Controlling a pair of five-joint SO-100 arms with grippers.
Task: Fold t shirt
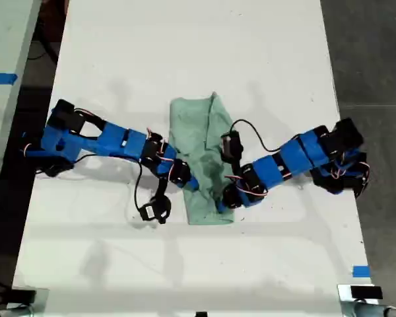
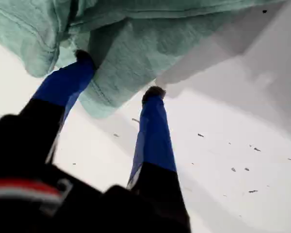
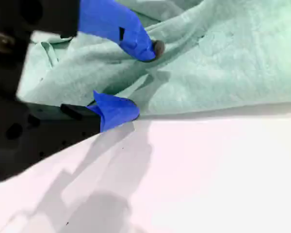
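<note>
Currently t shirt [image 1: 201, 155] folded narrow, long axis near-to-far on table [image 1: 185, 53]. First gripper [image 2: 119, 75] parted at hem; second gripper [image 3: 136, 80] parted, straddling cloth edge.

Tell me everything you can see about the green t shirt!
The t shirt is pale mint green, made of soft, wrinkled cloth with stitched hems. It lies in the middle of the white table, bunched into a long narrow shape with folds overlapping. Both blue arms reach in to it from the sides of the exterior view. My first gripper is open, with cloth draped between its fingers. My second gripper is open around the shirt's edge.
</note>
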